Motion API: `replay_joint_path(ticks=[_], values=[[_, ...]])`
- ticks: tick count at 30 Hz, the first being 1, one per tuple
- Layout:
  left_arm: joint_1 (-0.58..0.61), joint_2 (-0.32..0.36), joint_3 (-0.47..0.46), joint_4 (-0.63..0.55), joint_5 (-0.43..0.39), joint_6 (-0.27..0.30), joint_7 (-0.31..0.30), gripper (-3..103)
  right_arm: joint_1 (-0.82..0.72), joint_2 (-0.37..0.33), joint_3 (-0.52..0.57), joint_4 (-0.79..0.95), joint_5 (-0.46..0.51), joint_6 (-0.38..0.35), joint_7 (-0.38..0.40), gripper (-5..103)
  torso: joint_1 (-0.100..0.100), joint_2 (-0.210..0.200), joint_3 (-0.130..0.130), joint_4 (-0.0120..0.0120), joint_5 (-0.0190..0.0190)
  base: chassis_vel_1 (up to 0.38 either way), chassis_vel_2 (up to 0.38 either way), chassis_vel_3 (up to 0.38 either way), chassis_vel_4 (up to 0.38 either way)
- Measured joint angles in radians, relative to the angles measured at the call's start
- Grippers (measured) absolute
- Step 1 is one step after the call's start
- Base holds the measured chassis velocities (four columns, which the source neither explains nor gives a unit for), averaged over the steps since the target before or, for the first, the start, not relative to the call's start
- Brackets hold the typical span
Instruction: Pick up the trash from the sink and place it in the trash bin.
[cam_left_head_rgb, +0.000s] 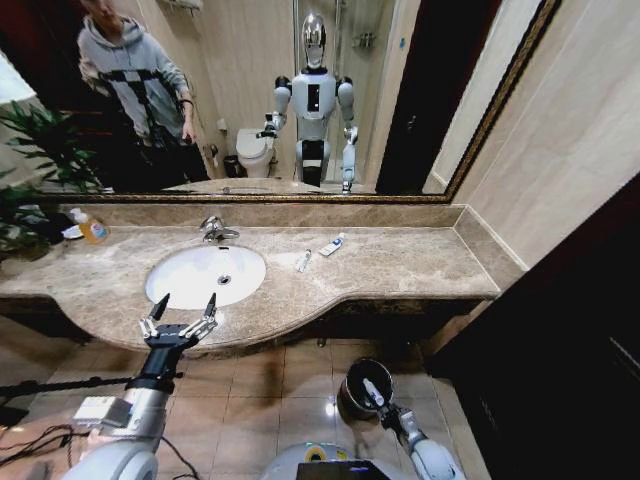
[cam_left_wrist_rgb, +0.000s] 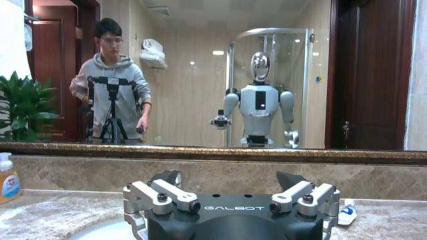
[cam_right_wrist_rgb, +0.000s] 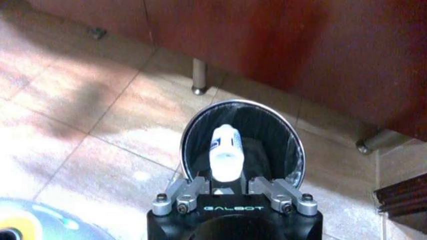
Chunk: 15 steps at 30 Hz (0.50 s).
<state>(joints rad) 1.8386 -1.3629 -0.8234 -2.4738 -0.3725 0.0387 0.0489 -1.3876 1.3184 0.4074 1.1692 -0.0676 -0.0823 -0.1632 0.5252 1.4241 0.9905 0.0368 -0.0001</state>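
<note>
Right wrist view looks straight down on the trash bin (cam_right_wrist_rgb: 242, 145), a small black bucket on the tiled floor below the counter, and the right gripper (cam_right_wrist_rgb: 227, 186) hangs over its mouth with its fingers closed on a white bottle (cam_right_wrist_rgb: 225, 152) with blue print, gripped by its lower end so the rest sticks out over the dark opening. From the head view, the same gripper (cam_left_head_rgb: 372, 392) sits low at the bin's (cam_left_head_rgb: 352, 384) near rim. The left gripper (cam_left_head_rgb: 183, 318) hovers at the counter's front edge, just short of the sink (cam_left_head_rgb: 190, 275), fingers spread wide with nothing between them. The basin itself looks empty, but two bits of trash lie on the marble to its right: a small white tube (cam_left_head_rgb: 303, 261) and, just beyond it, a white wrapper (cam_left_head_rgb: 333, 245) with blue print. A soap bottle (cam_left_head_rgb: 92, 229) stands at the far left. The held bottle is probably light, hard plastic, smooth enough to slip, so a hold across its round body suits it. The tube likely is light and squashy; pinching it across the middle seems safest.
</note>
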Motion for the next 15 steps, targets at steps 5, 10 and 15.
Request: replay_joint_path(ticks=[5,10,15], values=[[0.0,0.0,0.0,0.0,0.0,0.0,0.0,100,0.044,0.011,-0.005,-0.075,-0.024,0.012,-0.003,25,0.0,0.0,0.0,0.0,0.0,0.0,0.0,0.0,0.0],[0.0,0.0,0.0,0.0,0.0,0.0,0.0,100,0.093,0.03,-0.004,-0.146,-0.033,0.02,-0.002,25,0.0,0.0,0.0,0.0,0.0,0.0,0.0,0.0,0.0],[0.0,0.0,0.0,0.0,0.0,0.0,0.0,100,0.144,0.047,0.002,-0.205,-0.041,0.031,0.004,22,0.0,0.0,0.0,0.0001,0.0001,0.0,0.0,0.0,0.0]])
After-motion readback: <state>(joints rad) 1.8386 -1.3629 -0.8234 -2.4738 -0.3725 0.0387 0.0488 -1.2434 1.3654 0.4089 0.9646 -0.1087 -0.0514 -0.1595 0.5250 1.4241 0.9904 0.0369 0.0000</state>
